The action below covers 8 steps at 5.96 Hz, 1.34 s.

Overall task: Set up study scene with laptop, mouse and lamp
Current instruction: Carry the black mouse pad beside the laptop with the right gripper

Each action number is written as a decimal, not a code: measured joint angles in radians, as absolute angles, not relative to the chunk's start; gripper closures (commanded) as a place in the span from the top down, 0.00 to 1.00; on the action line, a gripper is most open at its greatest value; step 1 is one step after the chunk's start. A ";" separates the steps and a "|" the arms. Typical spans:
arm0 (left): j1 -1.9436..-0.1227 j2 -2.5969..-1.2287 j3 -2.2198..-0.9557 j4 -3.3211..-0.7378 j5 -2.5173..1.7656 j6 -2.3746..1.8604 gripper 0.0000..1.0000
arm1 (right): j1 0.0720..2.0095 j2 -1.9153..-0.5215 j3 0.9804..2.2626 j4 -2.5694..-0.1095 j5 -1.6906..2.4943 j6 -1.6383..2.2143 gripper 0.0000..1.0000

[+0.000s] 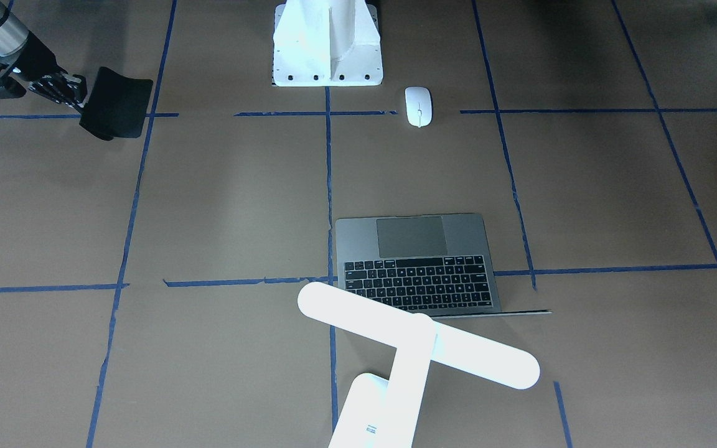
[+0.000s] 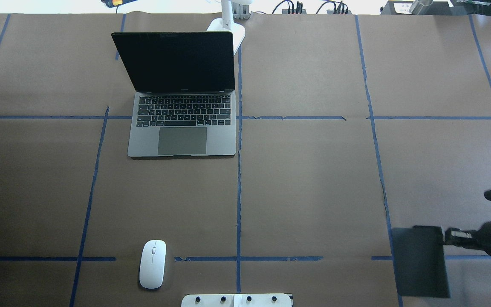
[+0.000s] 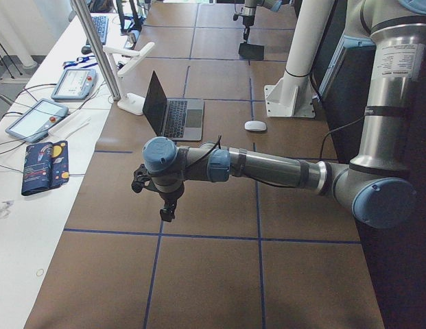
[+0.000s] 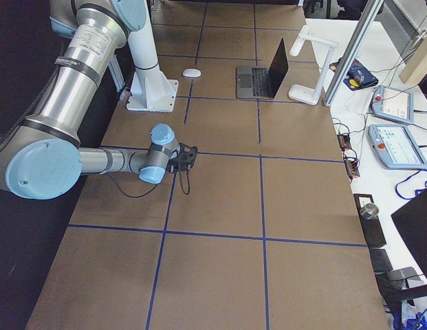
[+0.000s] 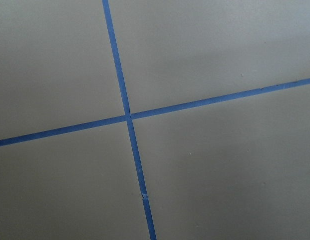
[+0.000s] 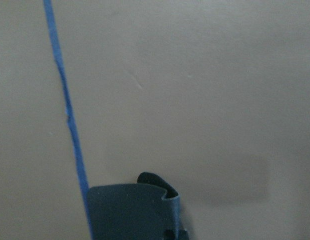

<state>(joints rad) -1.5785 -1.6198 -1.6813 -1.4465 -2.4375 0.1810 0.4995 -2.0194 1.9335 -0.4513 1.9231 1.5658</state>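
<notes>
Probably mid-carry with the black mouse pad [image 2: 420, 264]: note the right gripper [image 2: 446, 235] clamped shut on one edge of it, off at the robot's far right of the table [image 2: 313, 192], well apart from everything else. Judging by the side views, sticking out fairly flat from the grip and clear of the surface, with one corner curled in the right wrist view, so expect flop. Find the laptop [image 2: 181, 123] open, keyboard toward the robot, just left of the centre tape line [image 2: 238, 192]; the mouse [image 2: 152, 264] at the robot's edge, near the white pedestal block [image 2: 237, 300]; the lamp [image 1: 417, 339] on the laptop's far side, behind its screen. Cannot tell open or shut for the left gripper [image 3: 169, 211], seen only from the side, hovering over the table. For a clean placement, likely best: carry the pad across to the patch just right of the laptop, keep it high enough to clear the laptop's edge, touch the free edge down first, then lay the rest flat toward the grip to avoid a fold. Square it to the tape lines, leave a gap beside the laptop, let go only once flat. Save the mouse for after.
</notes>
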 measured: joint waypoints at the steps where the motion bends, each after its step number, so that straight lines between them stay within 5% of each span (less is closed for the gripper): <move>1: -1.579 -1.620 -1.682 -1.446 -2.437 0.181 1.00 | 0.604 -1.894 1.931 -0.540 2.021 1.566 0.00; 3: -1.579 -1.621 -1.683 -1.445 -2.439 0.180 1.00 | 0.681 -1.537 1.844 -0.782 2.080 1.566 0.00; 5: -1.578 -1.621 -1.682 -1.445 -2.470 0.179 1.00 | 0.702 -1.142 1.548 -0.859 2.074 1.559 0.00; 8: -1.578 -1.621 -1.681 -1.444 -2.492 0.178 1.00 | 0.713 -0.874 1.312 -0.861 2.025 1.552 0.00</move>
<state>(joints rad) -1.5785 -1.6209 -1.6813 -1.4436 -2.4921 0.1780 0.7130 -0.8736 1.3120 -0.8609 2.0246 1.5520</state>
